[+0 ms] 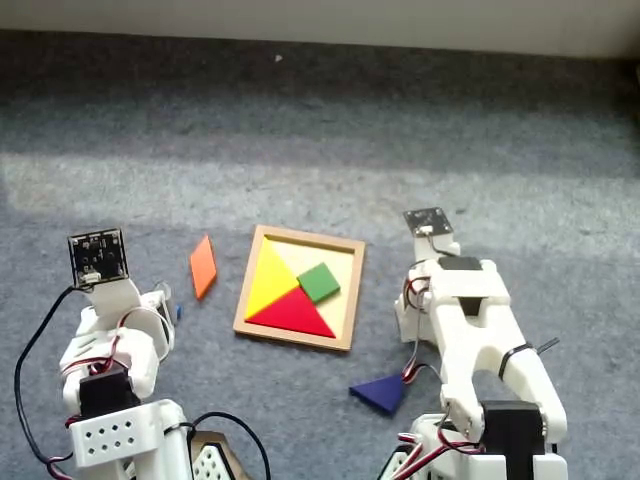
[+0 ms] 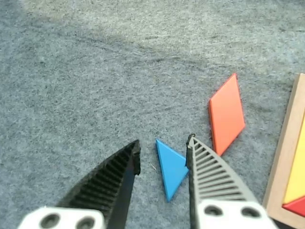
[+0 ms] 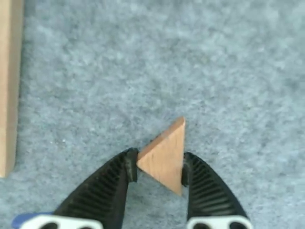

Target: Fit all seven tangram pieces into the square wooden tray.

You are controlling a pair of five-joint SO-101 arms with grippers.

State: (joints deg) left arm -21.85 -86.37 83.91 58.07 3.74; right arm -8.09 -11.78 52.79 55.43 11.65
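Note:
The square wooden tray point(image 1: 247, 280) holds a yellow triangle point(image 1: 268, 280), a red triangle point(image 1: 293, 314) and a green square point(image 1: 319, 282). An orange parallelogram point(image 1: 203, 266) lies on the carpet just left of it. My left gripper point(image 2: 163, 145) is open, its fingers on either side of a small light blue triangle point(image 2: 170, 167) on the carpet, with the orange parallelogram point(image 2: 226, 114) just beyond. My right gripper point(image 3: 158, 160), to the right of the tray, is shut on a small wood-coloured triangle point(image 3: 164, 155). A dark blue triangle point(image 1: 380, 392) lies near the right arm's base.
Grey carpet covers the whole work surface. The tray's rim point(image 2: 286, 157) runs close beside the left gripper, and the tray's rim point(image 3: 8, 86) also lies a short way from the right gripper. The carpet stretches open behind the tray.

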